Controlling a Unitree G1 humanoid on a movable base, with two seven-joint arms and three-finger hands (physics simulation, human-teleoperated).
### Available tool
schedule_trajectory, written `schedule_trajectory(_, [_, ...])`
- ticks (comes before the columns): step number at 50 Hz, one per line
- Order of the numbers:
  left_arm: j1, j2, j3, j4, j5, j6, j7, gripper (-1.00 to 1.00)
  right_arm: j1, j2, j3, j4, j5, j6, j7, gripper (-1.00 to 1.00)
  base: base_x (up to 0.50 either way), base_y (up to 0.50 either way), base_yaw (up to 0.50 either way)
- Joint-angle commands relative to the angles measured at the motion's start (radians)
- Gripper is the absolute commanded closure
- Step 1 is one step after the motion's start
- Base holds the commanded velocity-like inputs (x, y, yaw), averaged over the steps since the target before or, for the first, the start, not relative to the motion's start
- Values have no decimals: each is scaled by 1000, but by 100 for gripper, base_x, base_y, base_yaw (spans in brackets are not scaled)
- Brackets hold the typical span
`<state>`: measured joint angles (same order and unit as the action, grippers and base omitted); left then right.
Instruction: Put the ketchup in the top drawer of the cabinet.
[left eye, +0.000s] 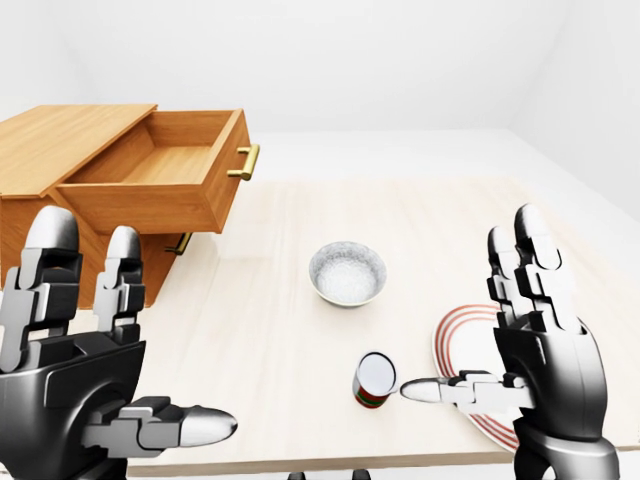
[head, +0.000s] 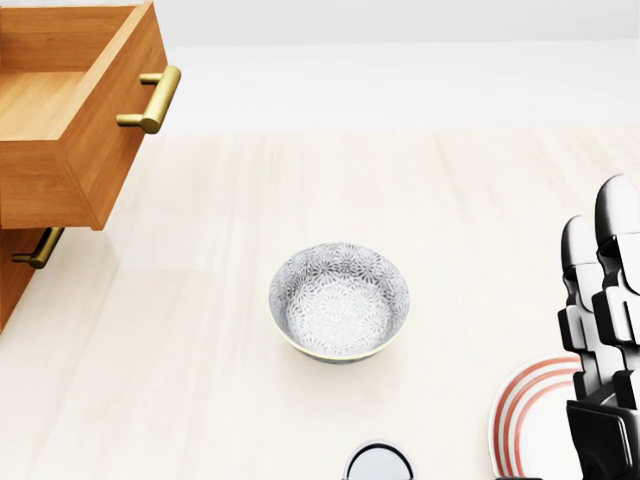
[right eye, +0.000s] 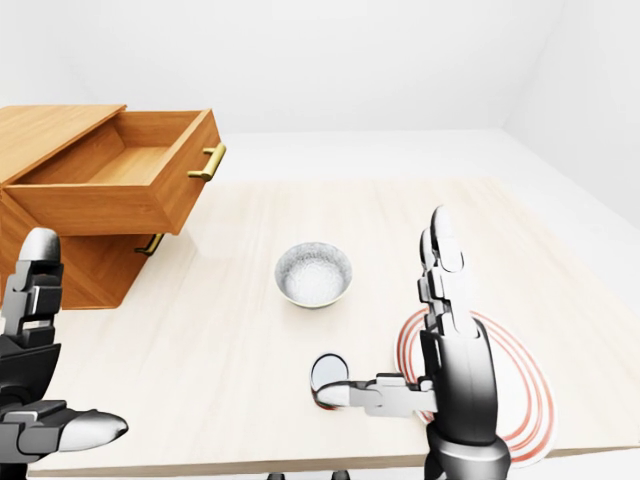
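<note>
The ketchup (left eye: 374, 380), a small round container with a white top and a red side, stands upright on the table near the bottom edge of the left-eye view. My right hand (left eye: 470, 310) is open just right of it, with its thumb tip at the container's side. My left hand (left eye: 150, 330) is open and empty at the bottom left. The wooden cabinet (left eye: 50, 135) stands at the upper left with its top drawer (left eye: 160, 170) pulled out and empty.
A patterned grey bowl (left eye: 347, 272) sits mid-table above the ketchup. A red-striped white plate (left eye: 455, 345) lies under my right hand. The drawer's brass handle (head: 152, 98) juts out over the light wooden table (left eye: 280, 330). A second handle (head: 38, 250) is below it.
</note>
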<state>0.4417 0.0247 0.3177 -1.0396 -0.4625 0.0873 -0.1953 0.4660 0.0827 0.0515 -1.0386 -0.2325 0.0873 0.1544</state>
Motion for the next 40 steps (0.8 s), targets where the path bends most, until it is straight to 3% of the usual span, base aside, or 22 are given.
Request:
schedule_trajectory(1, [9, 30, 51, -7, -76, 0, 23, -100, -19, -5, -21, -8, -96, 0, -21, -100, 0, 50, 0])
schedule_trajectory(3, [20, 56, 42, -8, -93, 0, 49, -100, -23, 17, -23, -9, -116, 0, -2, -100, 0, 50, 0])
schedule_trajectory(9, [22, 73, 39, -8, -104, 0, 67, -100, -26, 34, -28, -9, -126, 0, 19, -100, 0, 50, 0])
schedule_trajectory(40, [12, 80, 67, -8, -131, 0, 75, -100, -35, 3, -20, -9, -116, 0, -6, -100, 0, 50, 0])
